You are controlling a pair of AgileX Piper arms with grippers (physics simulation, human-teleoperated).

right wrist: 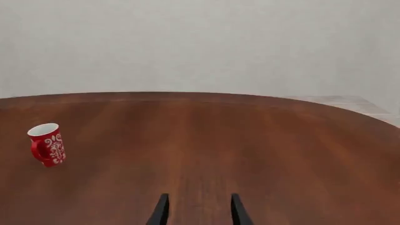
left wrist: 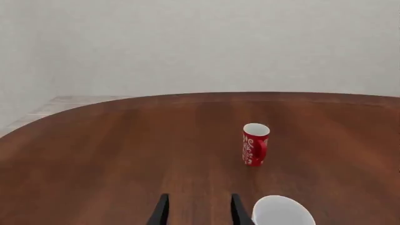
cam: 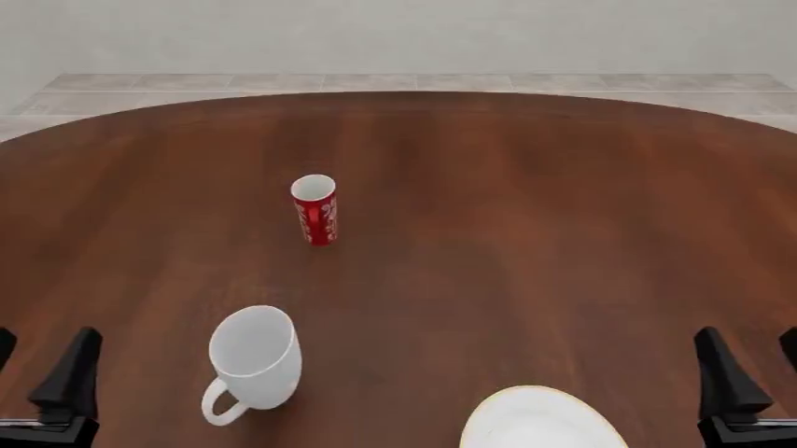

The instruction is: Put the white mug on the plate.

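Resting low at the near left, the left gripper (cam: pixel 37 373) is open and empty. Just right of it the white mug (cam: pixel 256 359) stands upright on the desk (cam: pixel 524 233), a red cup (cam: pixel 315 209) farther back. The plate (cam: pixel 542 420) lies at the near edge, apart from the mug. The right gripper (cam: pixel 748 373) is open and empty too.

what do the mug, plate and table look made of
Mug: glossy white ceramic, by its smooth sheen and thick rim. Plate: likely glazed ceramic too, white with a thin gold edge. Table: polished dark wood or veneer, with visible grain streaks; a render cannot settle which.
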